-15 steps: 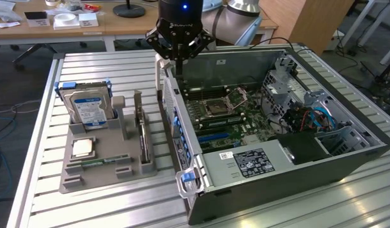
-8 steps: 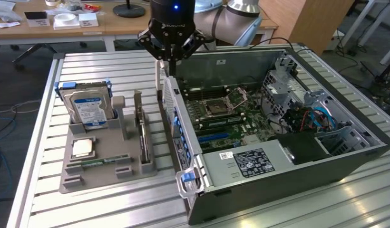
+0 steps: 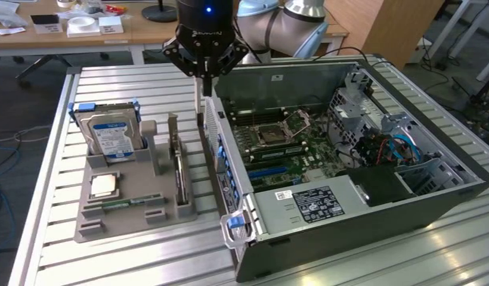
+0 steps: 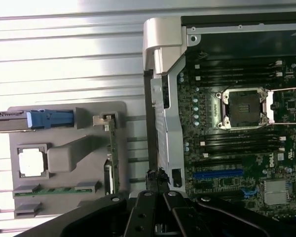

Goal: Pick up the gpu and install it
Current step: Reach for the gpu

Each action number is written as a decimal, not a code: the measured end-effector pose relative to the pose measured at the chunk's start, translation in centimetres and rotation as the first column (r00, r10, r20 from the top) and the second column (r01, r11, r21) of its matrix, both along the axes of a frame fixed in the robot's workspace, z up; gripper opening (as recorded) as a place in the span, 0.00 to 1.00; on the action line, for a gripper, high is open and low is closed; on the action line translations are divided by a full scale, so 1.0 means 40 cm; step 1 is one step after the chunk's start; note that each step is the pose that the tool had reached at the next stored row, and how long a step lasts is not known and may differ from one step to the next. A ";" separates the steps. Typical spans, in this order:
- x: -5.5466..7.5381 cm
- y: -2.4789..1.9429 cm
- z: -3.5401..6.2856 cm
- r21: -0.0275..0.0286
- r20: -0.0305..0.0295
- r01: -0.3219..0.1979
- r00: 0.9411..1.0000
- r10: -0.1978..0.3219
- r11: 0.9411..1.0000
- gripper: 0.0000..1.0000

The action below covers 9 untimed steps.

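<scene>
The gpu [image 3: 179, 164] stands on edge in a slot along the side of the grey parts tray [image 3: 125, 225] nearest the case, a thin dark card; in the wrist view the gpu [image 4: 111, 153] is seen edge-on. My gripper [image 3: 202, 76] hangs shut, with nothing held, above the gap between the tray and the open computer case [image 3: 348, 220], behind the card's far end. Its black fingers [image 4: 156, 190] close together over the case's rear wall. The motherboard [image 4: 237, 148] lies exposed with a blue expansion slot [image 4: 218, 174].
The tray [image 4: 69, 158] also holds a silver hard drive [image 3: 109, 136] with a blue bracket, a processor chip [image 3: 104, 185] and a green memory stick [image 3: 121, 202]. Everything rests on a slatted metal table [image 3: 133, 83]. Desks stand behind, and cables fill the case's right part.
</scene>
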State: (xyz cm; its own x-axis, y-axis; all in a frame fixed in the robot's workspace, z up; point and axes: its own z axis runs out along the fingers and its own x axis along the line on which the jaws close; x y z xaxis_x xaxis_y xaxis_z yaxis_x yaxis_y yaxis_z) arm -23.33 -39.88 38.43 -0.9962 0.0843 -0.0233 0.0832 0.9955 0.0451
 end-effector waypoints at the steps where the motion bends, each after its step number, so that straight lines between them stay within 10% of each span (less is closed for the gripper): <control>1: -0.005 0.000 -0.001 0.000 0.000 0.000 1.000 0.000 1.000 0.10; 9: -0.046 0.000 -0.005 0.000 0.000 0.004 1.000 -0.004 1.000 0.10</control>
